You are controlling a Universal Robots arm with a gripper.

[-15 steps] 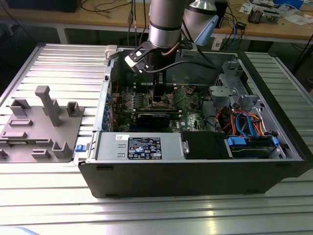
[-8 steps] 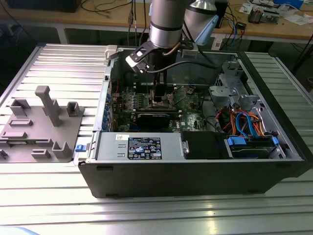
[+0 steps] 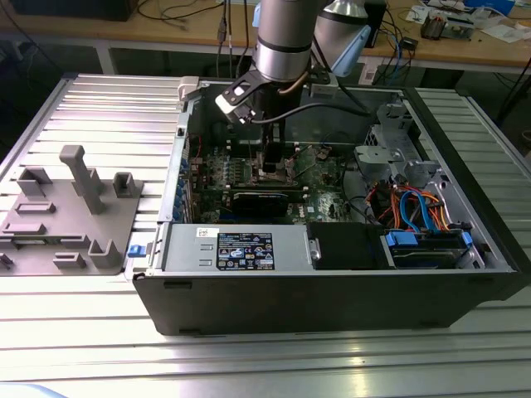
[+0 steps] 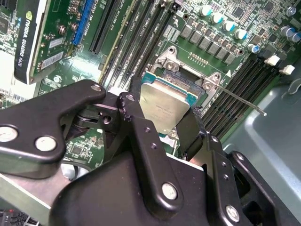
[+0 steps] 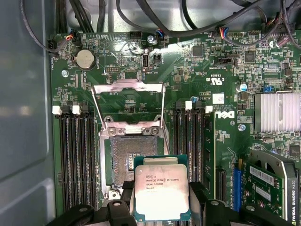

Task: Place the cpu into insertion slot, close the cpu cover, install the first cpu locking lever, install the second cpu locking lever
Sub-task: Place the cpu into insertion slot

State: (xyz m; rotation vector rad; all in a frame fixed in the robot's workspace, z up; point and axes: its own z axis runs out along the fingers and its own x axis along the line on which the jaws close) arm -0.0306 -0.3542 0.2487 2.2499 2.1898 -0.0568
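Holding: the hand [image 5: 161,200] pinches the chip [image 5: 162,190] by two opposite edges. Its black fingers [image 5: 121,207] are pressed against the sides, and the silver top faces up. The second wrist view shows the same grip, with the chip [image 4: 164,106] between the fingers [image 4: 134,117] of the hand [image 4: 162,120].
Chip place: inside the case, over the edge of the socket [image 5: 128,160] nearest the hand. It overlaps that part of the rim; whether it touches the rim I cannot tell.
Socket: a square with a shiny rim on the green board [image 5: 188,70]. Most of its dark middle is uncovered beyond the chip.
Cover: the cover [image 5: 128,92] is swung up and open at the end of the socket away from the chip.
Levers: two thin wire levers [image 5: 163,106] stand raised beside the cover, one on each side.
Case: the open computer case [image 3: 332,303] lies on its side on the ribbed metal table [image 3: 83,104].
Case contents: the board, a grey power box [image 3: 241,247], a graphics card [image 3: 261,201] and a bundle of orange and blue cables [image 3: 415,207]. The arm [image 3: 282,41] reaches down into it.
Beside the socket: long black memory slots [image 5: 75,160] run along both sides.
Table: a grey holder block [image 3: 66,207] lies at the exterior view's left, apart from the case.
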